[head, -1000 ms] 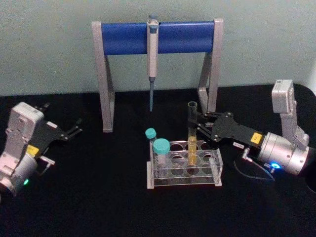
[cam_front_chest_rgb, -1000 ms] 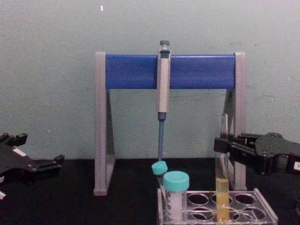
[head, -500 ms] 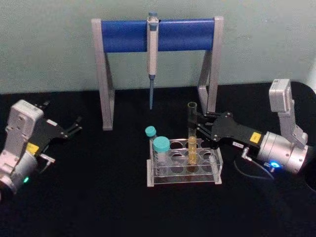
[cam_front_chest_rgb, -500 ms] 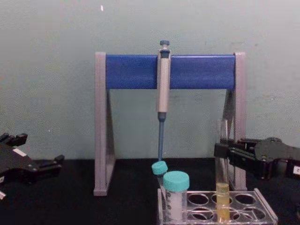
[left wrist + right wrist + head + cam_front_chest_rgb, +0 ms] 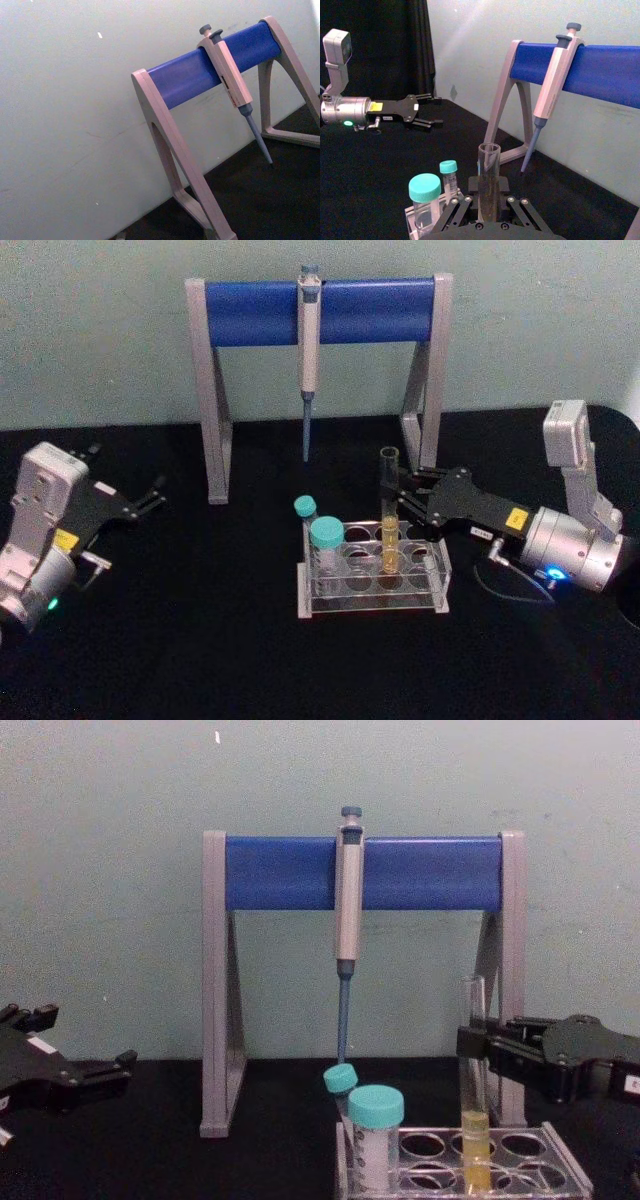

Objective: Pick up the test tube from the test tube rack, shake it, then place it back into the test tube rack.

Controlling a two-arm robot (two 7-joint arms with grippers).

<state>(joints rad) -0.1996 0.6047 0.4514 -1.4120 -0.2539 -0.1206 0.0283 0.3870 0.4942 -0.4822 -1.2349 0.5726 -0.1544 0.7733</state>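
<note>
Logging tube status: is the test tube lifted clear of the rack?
No, the test tube stands with its yellow end in a hole of the test tube rack, the right gripper gripping its middle.

Test tube (image 5: 387,502) upright in test tube rack (image 5: 372,593), in grip of right tool (image 5: 400,500).

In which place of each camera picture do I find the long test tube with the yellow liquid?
Head view: the test tube stands right of centre, in the test tube rack.
Chest view: lower right, rising out of the rack.
Right wrist view: bottom centre, between the jaws of the right gripper.
Left wrist view: this camera faces the pipette stand and wall.
Shared landmark: the stand's blue bar, seen in all four.
</note>
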